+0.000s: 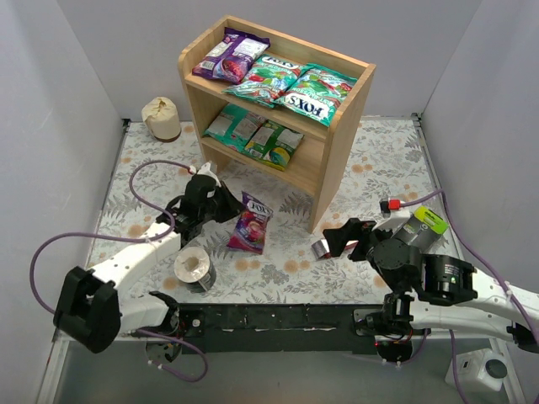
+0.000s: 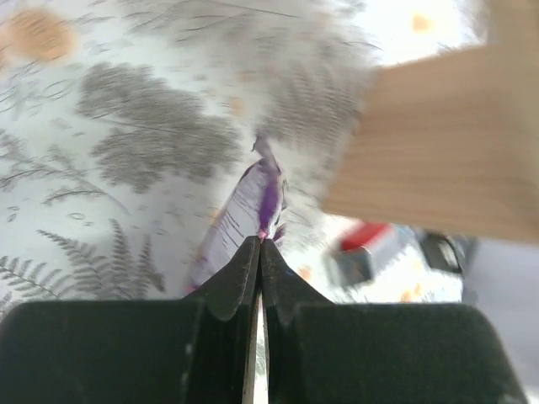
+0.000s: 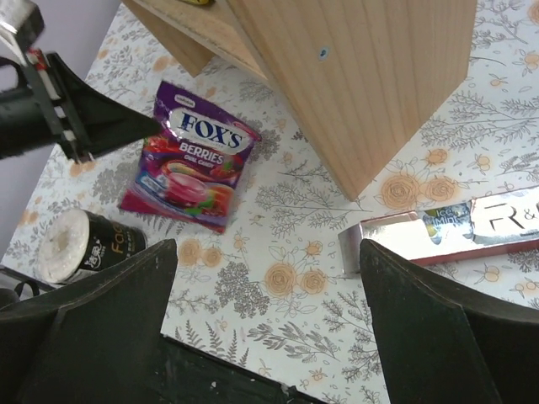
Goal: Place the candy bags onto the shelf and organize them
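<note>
Glossy magenta FOX'S berries bag (image 3: pixel 192 168), red fruit print, top corner clamped by left gripper (image 2: pixel 259 243), right gripper (image 3: pixel 268 249) jaws wide apart

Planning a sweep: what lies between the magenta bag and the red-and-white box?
Only bare floral tablecloth, as the right wrist view shows; the shelf corner stands nearby.

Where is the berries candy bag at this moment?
In the top view the berries bag is left of centre, in front of the shelf, its edge pinched by the left gripper.
</note>
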`<state>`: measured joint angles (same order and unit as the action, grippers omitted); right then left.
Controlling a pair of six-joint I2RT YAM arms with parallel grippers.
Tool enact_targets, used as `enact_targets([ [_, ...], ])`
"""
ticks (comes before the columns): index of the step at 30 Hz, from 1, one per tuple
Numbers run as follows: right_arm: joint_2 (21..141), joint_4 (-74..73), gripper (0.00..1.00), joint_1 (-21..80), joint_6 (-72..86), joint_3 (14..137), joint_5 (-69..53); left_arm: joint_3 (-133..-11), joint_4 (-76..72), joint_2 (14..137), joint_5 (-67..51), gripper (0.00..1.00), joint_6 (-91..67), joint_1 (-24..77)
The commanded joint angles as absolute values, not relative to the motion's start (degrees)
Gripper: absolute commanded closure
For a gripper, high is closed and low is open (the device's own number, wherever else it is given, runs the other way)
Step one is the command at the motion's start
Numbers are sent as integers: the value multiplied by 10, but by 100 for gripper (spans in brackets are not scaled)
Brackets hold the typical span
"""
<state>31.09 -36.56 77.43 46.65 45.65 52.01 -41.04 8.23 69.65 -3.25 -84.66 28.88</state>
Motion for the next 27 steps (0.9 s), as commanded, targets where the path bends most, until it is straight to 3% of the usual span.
enact_targets([
  [1, 329, -308, 3, 777, 418, 474, 496, -496, 199, 630, -114, 100, -763, 292],
  [9, 347, -201, 2, 777, 330, 463, 422, -602, 235, 573, -222, 100, -736, 292],
  [16, 353, -27, 2, 777, 170, 446, 236, -707, 222, 587, -362, 100, -751, 293],
  [27, 397, 81, 2, 777, 94, 442, 231, -792, 179, 590, -459, 100, -819, 294],
])
